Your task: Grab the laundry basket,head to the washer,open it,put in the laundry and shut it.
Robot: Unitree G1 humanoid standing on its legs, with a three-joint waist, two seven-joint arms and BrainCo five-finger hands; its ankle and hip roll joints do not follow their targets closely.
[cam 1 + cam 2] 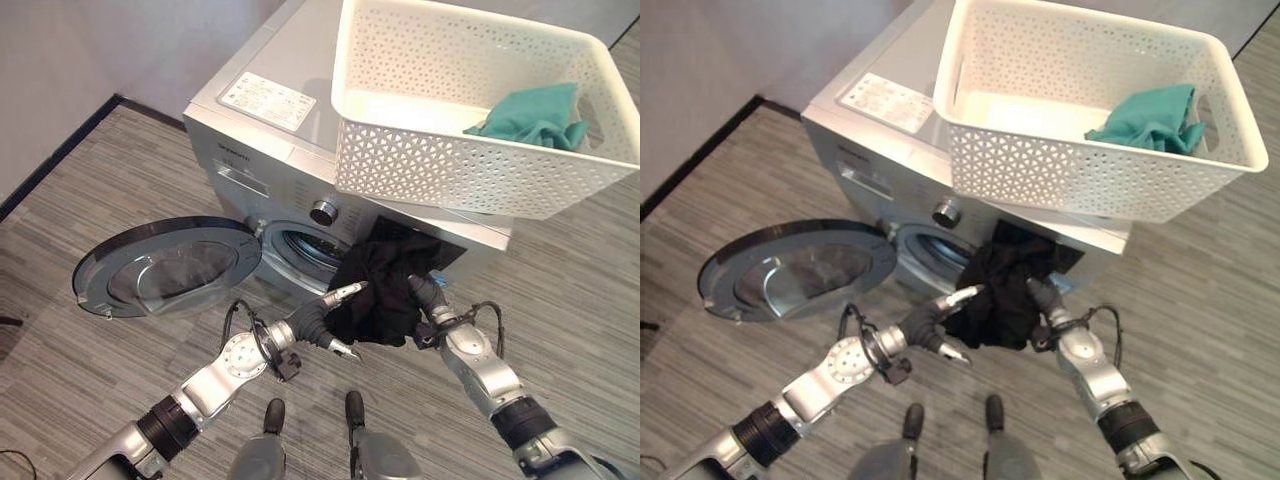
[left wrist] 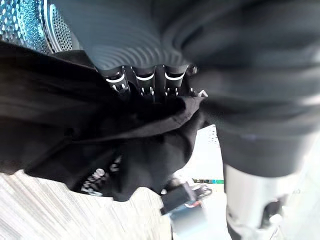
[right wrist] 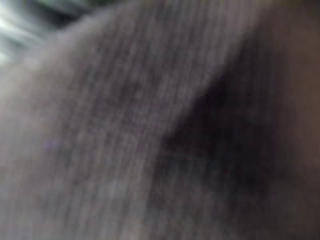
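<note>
A white lattice laundry basket stands on top of the silver washer and holds a teal cloth. The washer's round door is swung wide open to the left, baring the drum opening. A black garment hangs in front of that opening between my two hands. My left hand is open, one finger and the thumb straight against the garment's left side. In the left wrist view its fingers reach into the black cloth. My right hand is at the garment's right side, and cloth covers its wrist view.
A round knob sits on the washer's front panel above the opening. The open door takes up the floor space to the left of the washer. A pale wall with a dark baseboard runs along the far left. Striped grey floor lies to the right.
</note>
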